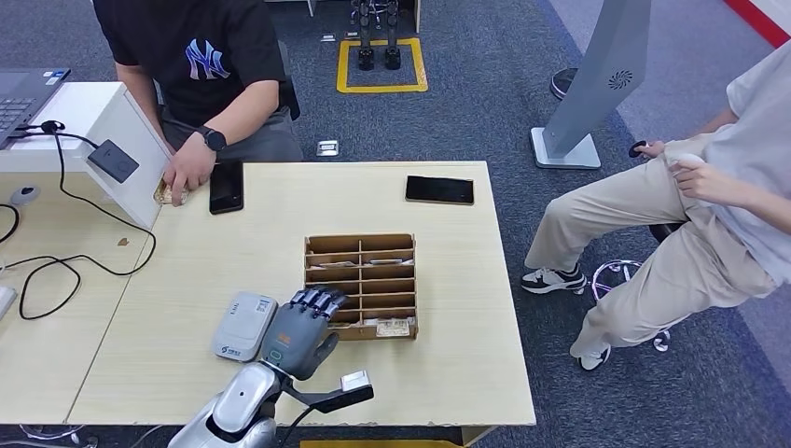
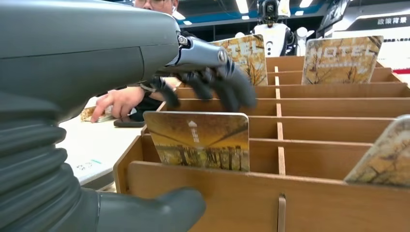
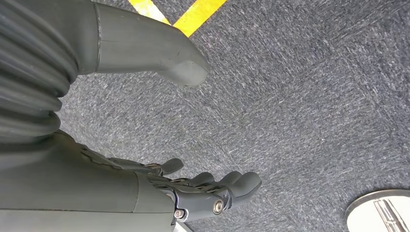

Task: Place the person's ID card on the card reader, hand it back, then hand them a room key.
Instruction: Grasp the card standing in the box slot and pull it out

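My left hand [image 1: 300, 331] rests at the near left corner of the brown wooden card rack [image 1: 362, 245], fingers spread over its front rows and holding nothing. In the left wrist view the dark fingers [image 2: 227, 82] hover just above a room key card [image 2: 198, 140] standing in the front slot, with the thumb [image 2: 159, 212] in front of the rack wall. The white-grey card reader [image 1: 242, 326] lies right beside that hand. The ID card [image 1: 166, 196] lies at the table's far left under the hand of a person in a black shirt. My right hand [image 3: 145, 193] hangs over grey carpet, fingers loosely apart.
Two black phones [image 1: 227, 187] [image 1: 439, 189] lie on the far part of the table. Left of it stand a white stand with a black device [image 1: 113, 161], cables and a laptop [image 1: 23, 93]. A second person [image 1: 709, 205] sits to the right.
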